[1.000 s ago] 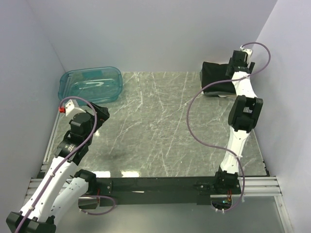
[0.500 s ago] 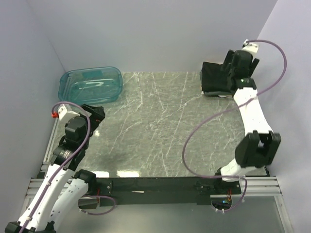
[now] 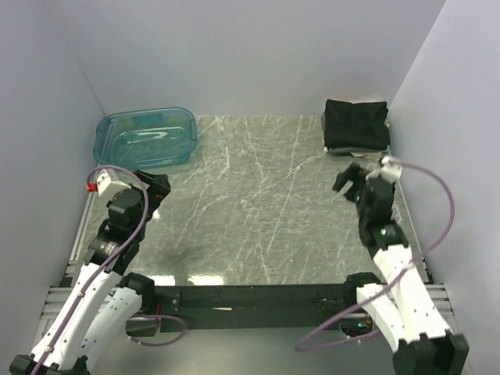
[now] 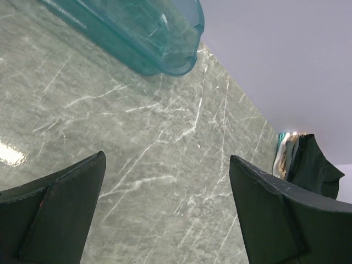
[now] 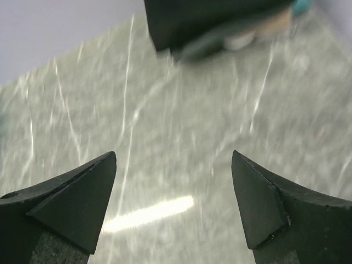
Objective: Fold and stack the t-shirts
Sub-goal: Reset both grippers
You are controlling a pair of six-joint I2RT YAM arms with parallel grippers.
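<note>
A folded stack of t-shirts (image 3: pixel 356 125) lies in the back right corner of the table, a plain black one on top. In the left wrist view the stack (image 4: pixel 311 168) shows tan, white and teal edges under the dark cloth. The right wrist view, blurred, shows it (image 5: pixel 209 22) at the top. My right gripper (image 3: pixel 349 178) hovers open a short way in front of the stack, touching nothing; its jaws (image 5: pixel 174 154) stand wide over bare marble. My left gripper (image 3: pixel 158 187) is open and empty near the left edge (image 4: pixel 166 157).
A translucent teal plastic bin (image 3: pixel 146 137) stands at the back left, its corner (image 4: pixel 137 33) just ahead of the left gripper. Walls close the table on the left, back and right. The green marble tabletop (image 3: pixel 258 203) lies between the two arms.
The right arm has pulled back from the stack toward the near side and folded in, leaving the black shirt on top. The left arm has hardly moved.
</note>
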